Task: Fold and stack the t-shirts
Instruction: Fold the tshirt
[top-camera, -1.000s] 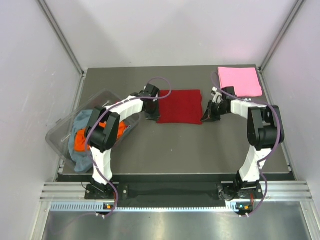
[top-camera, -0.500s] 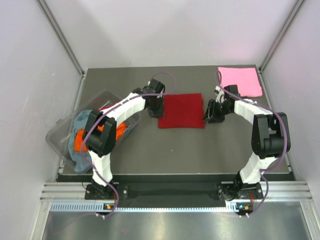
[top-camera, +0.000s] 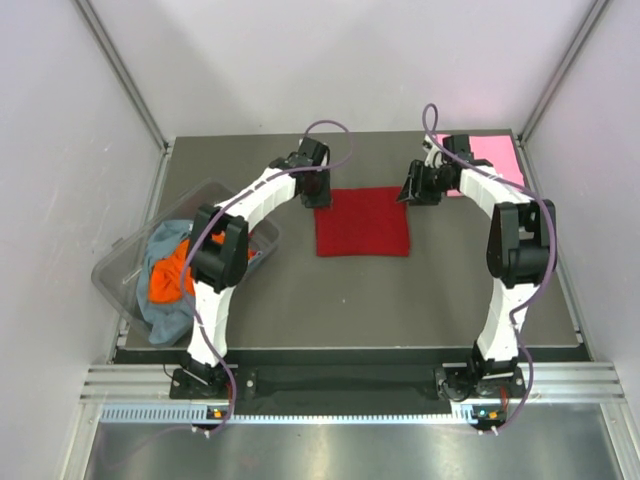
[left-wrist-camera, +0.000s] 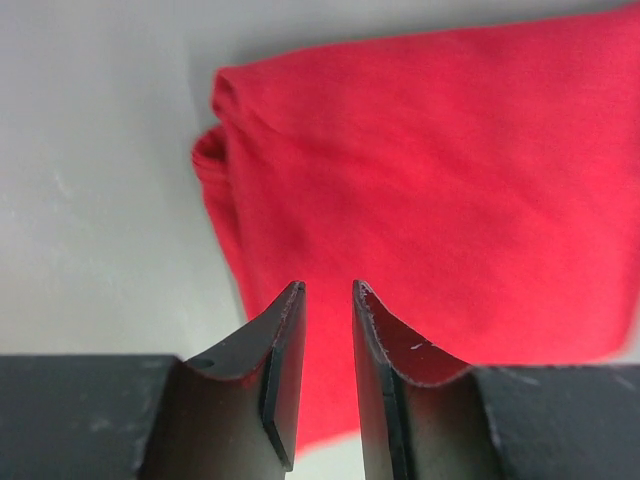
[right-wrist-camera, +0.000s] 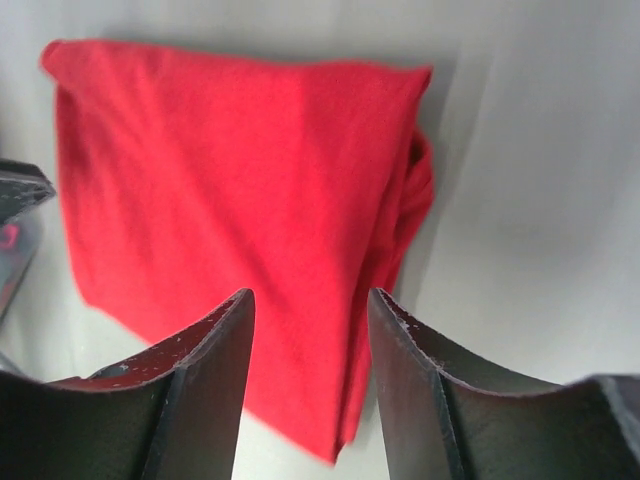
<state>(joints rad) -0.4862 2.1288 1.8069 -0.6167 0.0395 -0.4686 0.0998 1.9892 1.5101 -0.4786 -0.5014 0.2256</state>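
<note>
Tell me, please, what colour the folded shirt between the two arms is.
The folded shirt is red, seen best in the left wrist view.

My top cam sits high, above & behind the rig, looking down and fwd over the whole table (top-camera: 300, 300). It's far off, so the full workspace fits in frame. L wrist cam rides just behind the left gripper (left-wrist-camera: 328, 288), v. close, looking out along the jaws. The dark red t-shirt (left-wrist-camera: 440, 200) fills its view ahead of the jaws and off to their right. R wrist cam sits likewise behind the right gripper (right-wrist-camera: 311, 293), with the same shirt ahead of the jaws, mostly to their left. All 3 views share that shirt & the bare table beside it; the wrist cams face it from opposite sides.
</note>
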